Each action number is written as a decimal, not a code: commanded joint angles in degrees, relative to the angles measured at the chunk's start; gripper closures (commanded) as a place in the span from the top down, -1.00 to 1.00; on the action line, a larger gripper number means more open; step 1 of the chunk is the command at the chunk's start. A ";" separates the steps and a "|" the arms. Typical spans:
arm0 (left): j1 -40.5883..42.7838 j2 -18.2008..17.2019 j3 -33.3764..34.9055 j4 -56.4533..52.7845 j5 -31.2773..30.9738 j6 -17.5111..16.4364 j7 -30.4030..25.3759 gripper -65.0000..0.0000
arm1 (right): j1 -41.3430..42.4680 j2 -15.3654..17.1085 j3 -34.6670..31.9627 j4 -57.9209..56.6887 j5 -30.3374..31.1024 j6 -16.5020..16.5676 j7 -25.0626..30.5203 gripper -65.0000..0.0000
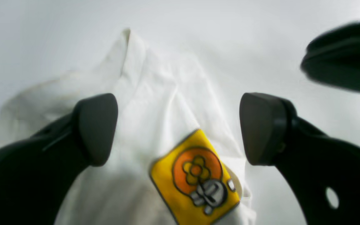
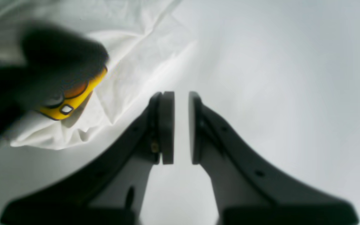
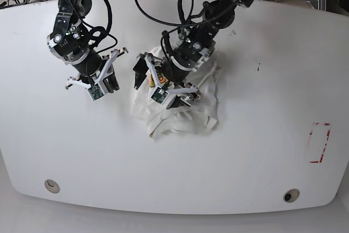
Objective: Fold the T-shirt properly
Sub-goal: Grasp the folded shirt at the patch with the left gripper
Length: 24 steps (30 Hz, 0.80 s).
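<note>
The T-shirt (image 3: 180, 102) lay crumpled in a loosely bunched heap a little above the middle of the white table (image 3: 262, 151), its white cloth heavily creased and its lower edge trailing toward 6 o'clock. In the base view the left tool (image 3: 163, 83) hung directly over the heap, with a strip of the yellow-orange graphic (image 3: 151, 80) showing at about 9 o'clock from it. The left wrist view showed that tool (image 1: 180, 128) spread wide, its two dark pads (image 1: 97, 128) well apart with nothing between them, the shirt (image 1: 155, 93) below and the yellow square print (image 1: 195, 178) lying toward 6 o'clock under the gap. The right tool (image 3: 101, 83) stood well apart from the cloth, toward 9 o'clock of the heap in the base view, over bare table. The right wrist view showed its pads (image 2: 167, 128) drawn narrow with only a slim gap and nothing gripped; the shirt's folded edge (image 2: 130, 62) lay toward 10 o'clock of them, partly hidden by the blurred dark shape of the other arm (image 2: 52, 62), beneath which a corner of the yellow print (image 2: 73, 103) peeked out.
</note>
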 commanded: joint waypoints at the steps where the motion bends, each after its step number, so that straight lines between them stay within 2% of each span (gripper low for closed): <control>1: -0.11 1.24 0.61 -0.98 1.90 1.83 -3.28 0.78 | 0.09 0.45 0.06 1.11 1.08 0.08 1.35 -0.76; 9: 1.65 0.89 0.34 -2.92 2.43 5.78 -8.02 0.78 | -0.26 0.27 0.06 1.02 1.08 0.08 1.35 -0.76; 17: 3.32 1.07 -5.64 -3.01 2.34 6.05 -10.66 0.79 | -0.87 0.18 0.06 1.02 1.08 0.08 1.44 -0.77; 24: 3.14 1.16 -6.95 -4.24 2.34 5.96 -10.93 0.79 | -0.87 0.10 0.06 1.02 1.08 0.08 1.44 -0.77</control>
